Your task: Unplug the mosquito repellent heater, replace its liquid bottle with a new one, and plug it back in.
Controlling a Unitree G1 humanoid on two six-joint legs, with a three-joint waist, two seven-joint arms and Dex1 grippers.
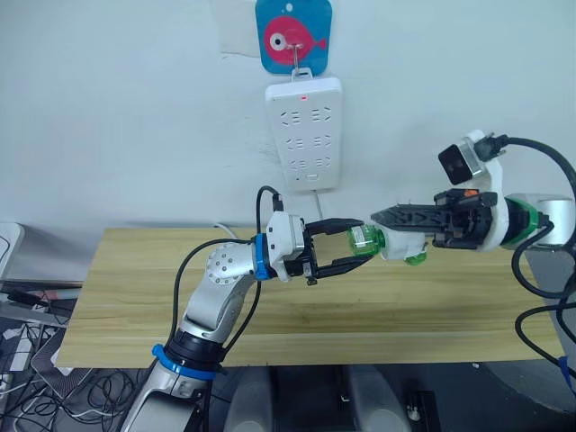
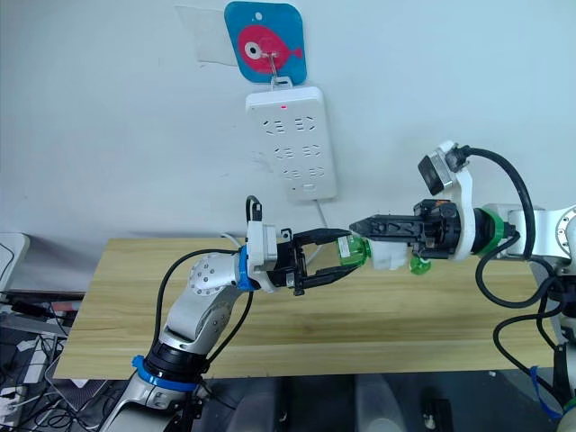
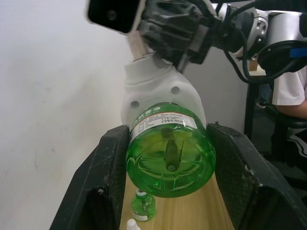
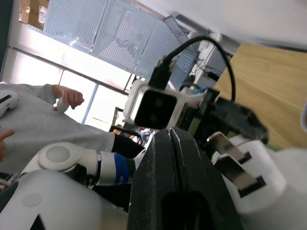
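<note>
Green translucent plastic bottle [image 3: 170,155] with its grey wick sits between your left gripper's [image 1: 353,253] black jaws, which close on its sides. Your right gripper [image 1: 392,219] is shut on nothing beside the small white rounded plastic heater [image 3: 160,91], which is on the bottle in the air above the wooden desk [image 1: 135,297], toward its back edge. Twist the bottle squarely; keep the heater steady.

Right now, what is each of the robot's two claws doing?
Left tool: closed around the green bottle, which sits in the heater.
Right tool: closed on nothing, beside the white heater above the table.
</note>
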